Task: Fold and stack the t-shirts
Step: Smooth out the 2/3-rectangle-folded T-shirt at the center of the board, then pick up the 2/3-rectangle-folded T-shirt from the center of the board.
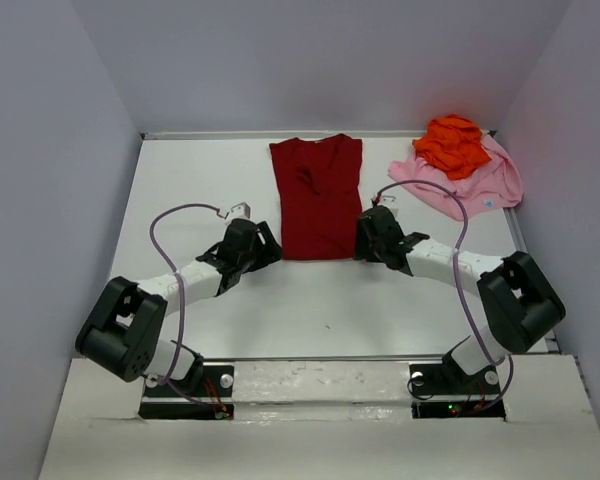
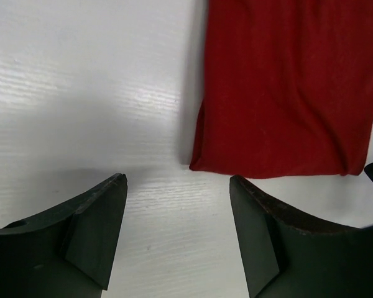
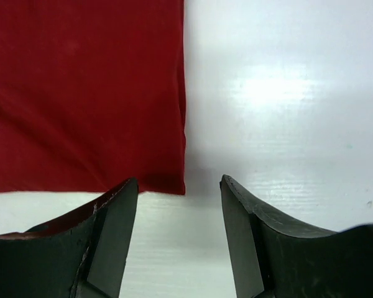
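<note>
The left hand (image 2: 177,180), fingers spread apart and holding nothing, hovers low over the white desk (image 1: 200,180) just short of the near left corner of the dark red t-shirt (image 1: 317,195). The right hand (image 3: 179,180), its fingers likewise parted and empty, sits at the shirt's near right corner, where the hem edge runs just beyond one fingertip. Whether that fingertip touches the cloth cannot be told from the wrist view. The dark red t-shirt lies flat in the middle of the desk, spread out at full length with its neckline toward the far wall and its hem toward the arms. Well apart from it, in the far right corner, the bright orange t-shirt (image 1: 452,143) lies crumpled on top of the light pink t-shirt (image 1: 480,185), which is loosely spread beneath it.
</note>
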